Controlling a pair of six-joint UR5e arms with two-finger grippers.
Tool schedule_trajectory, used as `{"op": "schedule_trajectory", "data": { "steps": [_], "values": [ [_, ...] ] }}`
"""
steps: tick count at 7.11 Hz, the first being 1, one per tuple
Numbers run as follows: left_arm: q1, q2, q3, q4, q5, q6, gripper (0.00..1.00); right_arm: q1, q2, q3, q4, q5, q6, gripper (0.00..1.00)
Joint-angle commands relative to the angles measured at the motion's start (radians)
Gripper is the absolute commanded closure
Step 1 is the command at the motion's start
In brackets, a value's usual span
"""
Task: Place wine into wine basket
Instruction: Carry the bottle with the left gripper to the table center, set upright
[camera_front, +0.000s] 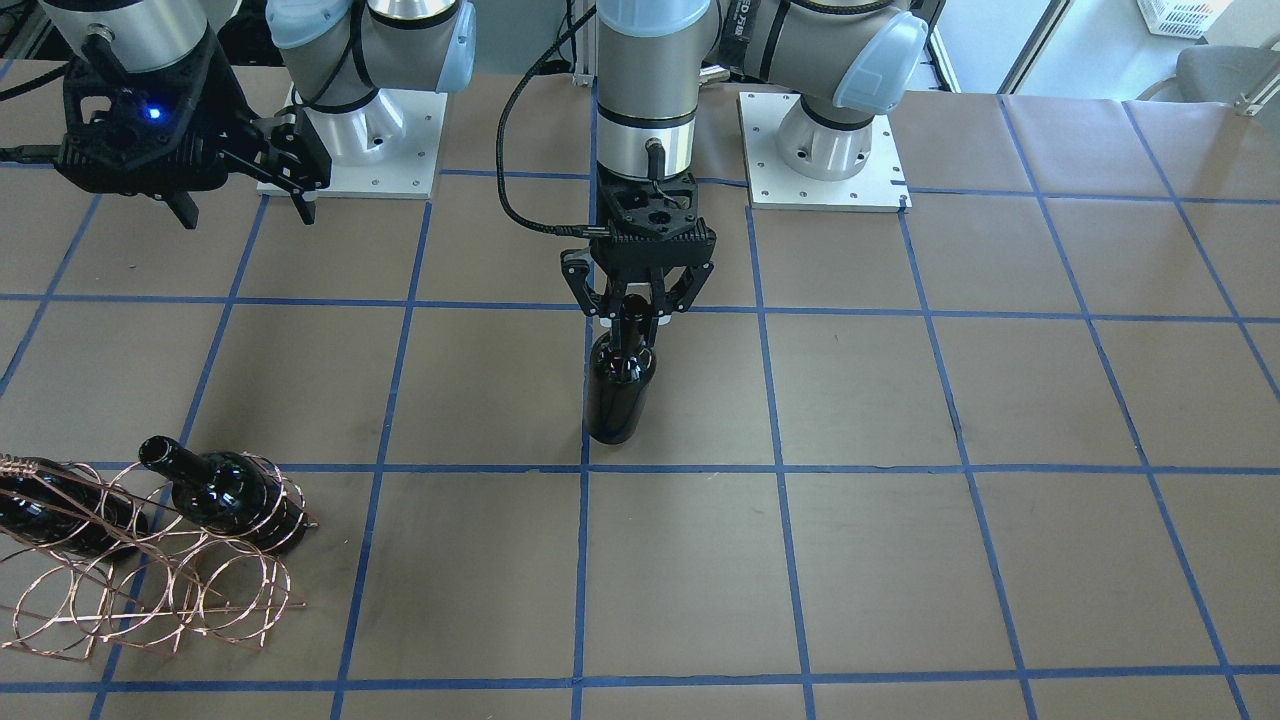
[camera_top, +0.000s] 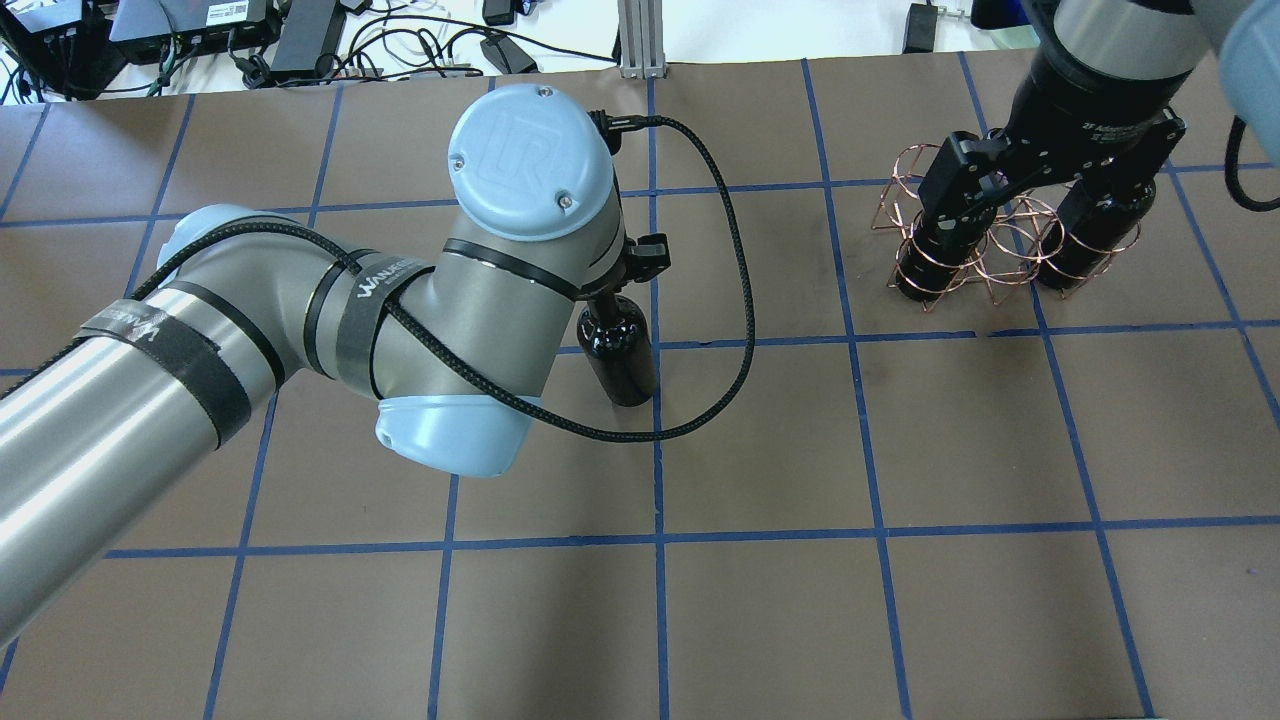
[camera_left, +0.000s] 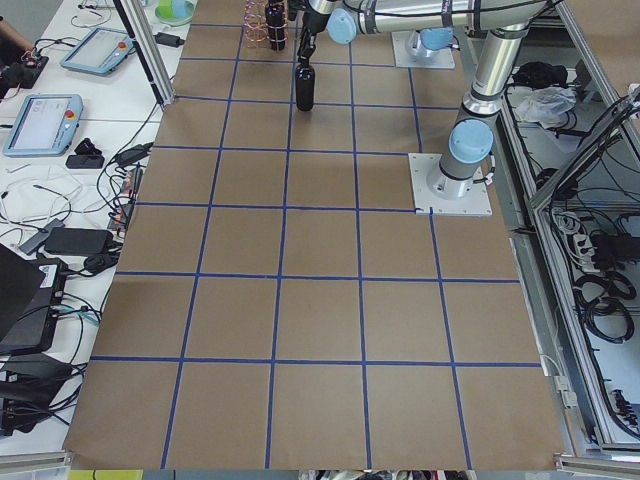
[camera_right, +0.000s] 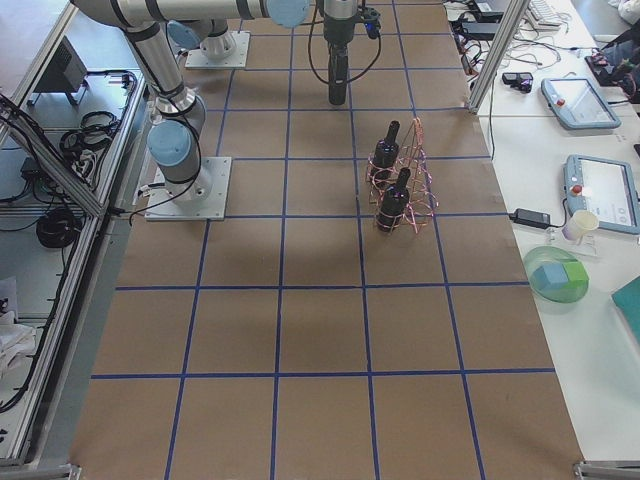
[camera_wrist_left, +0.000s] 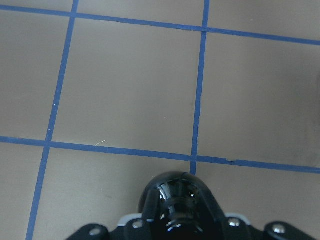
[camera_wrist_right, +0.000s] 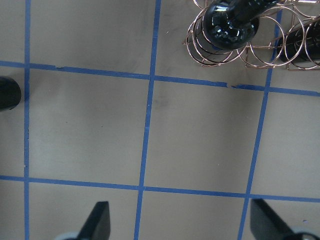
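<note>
A glossy black wine bottle (camera_front: 619, 392) is held tilted near the table's middle, also in the overhead view (camera_top: 622, 348) and the left wrist view (camera_wrist_left: 176, 202). My left gripper (camera_front: 636, 318) is shut on its neck from above. I cannot tell whether its base touches the table. The copper wire wine basket (camera_front: 160, 575) lies off to my right, also in the overhead view (camera_top: 1003, 243). It holds two look-alike bottles (camera_front: 228, 496) (camera_front: 48, 516). My right gripper (camera_front: 245, 205) hangs open and empty above the table next to the basket, its fingers (camera_wrist_right: 98, 221) spread wide.
Brown paper with a blue tape grid covers the table (camera_front: 900, 560). The two arm base plates (camera_front: 824, 150) (camera_front: 352, 140) sit at my edge. Tablets and cables lie on side benches (camera_left: 60, 110) beyond the table's far edge.
</note>
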Motion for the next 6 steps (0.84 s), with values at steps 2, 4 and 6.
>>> {"op": "schedule_trajectory", "data": {
  "steps": [2, 4, 6],
  "values": [
    [-0.020, -0.005, -0.006, -0.006, 0.009, -0.038, 0.96, 0.001, 0.000, 0.000, -0.001, 0.002, 0.000, 0.00],
    [-0.022, 0.006, -0.008, -0.018, 0.010, -0.038, 0.96, -0.001, 0.000, -0.001, -0.002, 0.006, 0.000, 0.00],
    [-0.022, 0.001, -0.008, -0.053, 0.010, -0.038, 0.96, -0.002, -0.001, -0.002, -0.019, 0.006, -0.002, 0.00]
  ]
}}
